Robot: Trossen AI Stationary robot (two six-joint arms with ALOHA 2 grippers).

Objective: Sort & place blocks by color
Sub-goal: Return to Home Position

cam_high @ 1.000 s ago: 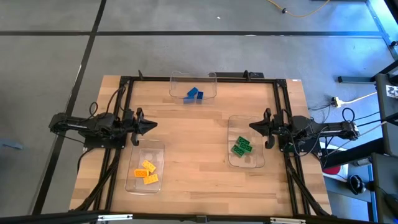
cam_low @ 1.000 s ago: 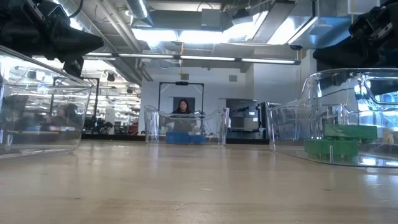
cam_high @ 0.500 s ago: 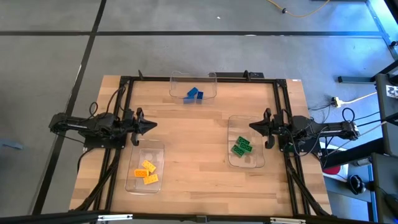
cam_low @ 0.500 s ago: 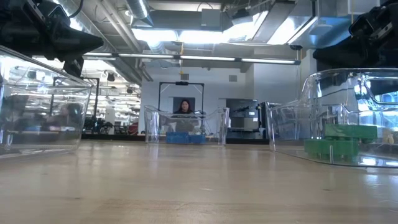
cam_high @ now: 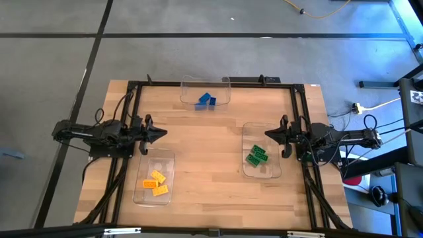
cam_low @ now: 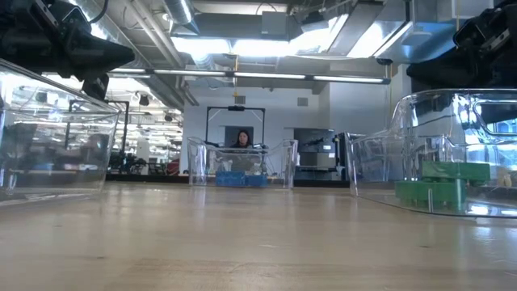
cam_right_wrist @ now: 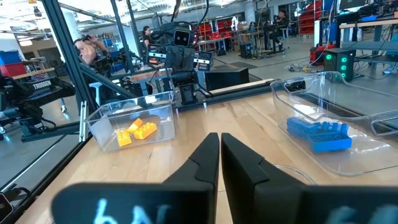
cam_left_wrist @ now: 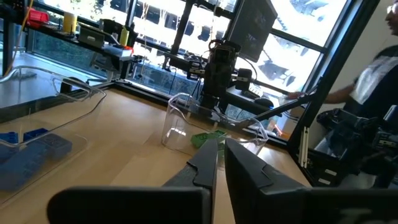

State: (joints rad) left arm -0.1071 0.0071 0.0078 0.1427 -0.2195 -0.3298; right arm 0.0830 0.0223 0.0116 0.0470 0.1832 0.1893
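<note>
Nothing has shifted on my table [cam_high: 205,165] since a second ago. High view: studded plastic orange-yellow bricks [cam_high: 156,182] sit in a clear tray [cam_high: 158,160] at seven o'clock, blue bricks [cam_high: 206,100] at twelve, green bricks [cam_high: 256,156] at four; left gripper [cam_high: 163,133] at nine, right gripper [cam_high: 267,134] at three. Wrist views: both pairs of fingers pressed together, empty.

Yellow blocks [cam_high: 156,182], blue blocks [cam_high: 206,100], green blocks [cam_high: 256,156] (each colour in its own tray [cam_high: 264,171])
</note>
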